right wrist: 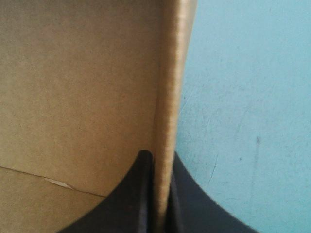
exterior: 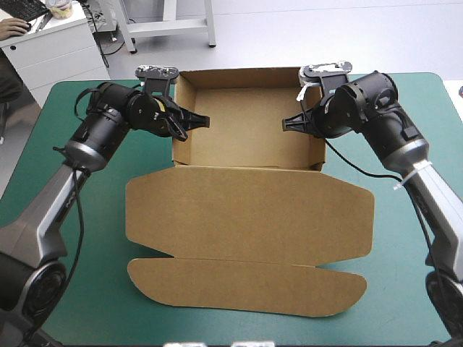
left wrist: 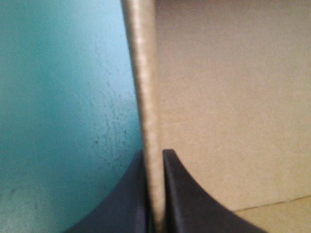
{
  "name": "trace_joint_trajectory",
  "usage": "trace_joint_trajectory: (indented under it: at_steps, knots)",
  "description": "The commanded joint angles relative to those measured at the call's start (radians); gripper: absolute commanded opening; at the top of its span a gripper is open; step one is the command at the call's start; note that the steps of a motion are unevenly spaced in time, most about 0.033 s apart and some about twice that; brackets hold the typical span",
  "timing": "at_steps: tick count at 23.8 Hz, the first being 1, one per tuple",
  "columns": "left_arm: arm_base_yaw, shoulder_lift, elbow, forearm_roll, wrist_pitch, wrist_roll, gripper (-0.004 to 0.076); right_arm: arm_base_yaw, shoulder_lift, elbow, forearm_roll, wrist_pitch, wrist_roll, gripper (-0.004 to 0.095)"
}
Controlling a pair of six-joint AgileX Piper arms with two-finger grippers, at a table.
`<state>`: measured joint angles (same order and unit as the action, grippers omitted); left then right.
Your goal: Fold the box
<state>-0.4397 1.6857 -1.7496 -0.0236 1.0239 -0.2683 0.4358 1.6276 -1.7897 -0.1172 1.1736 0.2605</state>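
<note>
The brown box point(exterior: 249, 217) is in the middle of the tabletop point(exterior: 87, 289), its tray held up off the teal-green cover point(left wrist: 58, 97). Its far half is an open tray with the walls standing up. The lid point(exterior: 249, 210) slopes down from the near side of the tray. A rounded front flap point(exterior: 246, 285) lies flat past a crease, closest to the tabletop's near edge.

The left claw point(exterior: 194, 123) is clamped on the tray's left wall point(left wrist: 146, 73) — one black finger inside the tray, the other outside over the cover, the board's top edge pinched between them. The right claw point(exterior: 295, 124) grips the right wall point(right wrist: 170, 73) in the same way, nearly closed with only the board in the gap. Each holds about midway along its wall, and the two face each other across the tray floor point(exterior: 249, 137).

Both gripped walls stand upright, and the far wall stands along the back. In the right wrist view a crease with a small pale scuff point(right wrist: 58, 183) runs where the tray floor meets the lid — beside the inner finger
</note>
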Motion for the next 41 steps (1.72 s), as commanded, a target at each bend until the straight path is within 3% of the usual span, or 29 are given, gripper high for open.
trace_joint_trajectory:
  at_steps: [1, 7, 16, 29, 31, 33, 34, 35, 37, 41]
  knots:
    - [-0.009, 0.052, -0.098, -0.004, 0.018, -0.019, -0.001, -0.066, 0.045, -0.029, 0.138, 0.008, -0.081, -0.002]
    - [-0.009, 0.153, -0.117, 0.024, 0.095, -0.042, -0.001, -0.124, 0.151, -0.029, 0.245, 0.019, -0.125, -0.002]
    - [-0.009, 0.279, -0.117, 0.046, 0.217, -0.047, -0.001, -0.134, 0.246, -0.029, 0.244, 0.041, -0.115, -0.002]
    - [-0.009, 0.288, -0.119, 0.133, 0.227, -0.063, -0.0009, -0.134, 0.299, -0.029, 0.24, 0.044, -0.119, -0.0005]
    - [-0.009, 0.288, -0.119, 0.13, 0.227, -0.038, 0.0018, -0.134, 0.299, -0.029, 0.24, 0.052, -0.133, 0.012]
    - [-0.009, 0.288, -0.119, 0.123, 0.231, -0.034, 0.0152, -0.134, 0.299, -0.029, 0.238, 0.064, -0.138, 0.0487]
    - [-0.009, 0.288, -0.119, 0.116, 0.231, -0.034, 0.0209, -0.134, 0.299, -0.029, 0.238, 0.066, -0.138, 0.0596]
    - [-0.009, 0.288, -0.119, 0.104, 0.231, -0.036, 0.0321, -0.134, 0.299, -0.029, 0.238, 0.078, -0.138, 0.0752]
    - [-0.009, 0.288, -0.119, 0.105, 0.231, -0.036, 0.0478, -0.134, 0.299, -0.029, 0.227, 0.078, -0.138, 0.0849]
    - [-0.009, 0.288, -0.18, 0.13, 0.25, -0.038, 0.0512, -0.134, 0.299, -0.069, 0.235, 0.068, -0.125, 0.0849]
